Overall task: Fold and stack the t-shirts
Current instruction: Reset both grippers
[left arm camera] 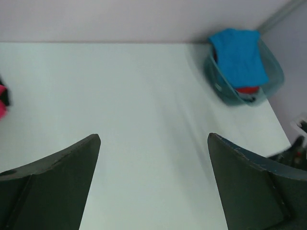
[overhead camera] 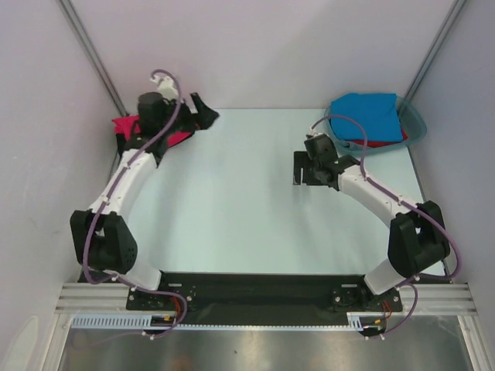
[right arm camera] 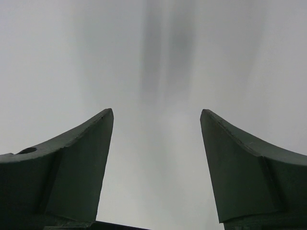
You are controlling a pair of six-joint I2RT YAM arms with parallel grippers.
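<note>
A crimson-pink t-shirt (overhead camera: pixel 125 126) lay at the far left of the bench (overhead camera: pixel 232 209), partly under the left arm; I could not tell if it was folded. The blue t-shirt (left arm camera: pixel 240 57) and the red t-shirt (left arm camera: pixel 248 89) beneath it waited in the teal tub (left arm camera: pixel 274 79) at the far right, so I judge about half the work was left. The left jaws stood wide open and empty. The right jaws were also apart and held nothing.

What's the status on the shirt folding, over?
Left gripper open, empty, near pink shirt, far left. Right gripper open, empty, over table. Blue shirt atop red shirt in tub. Nothing blocking.
</note>
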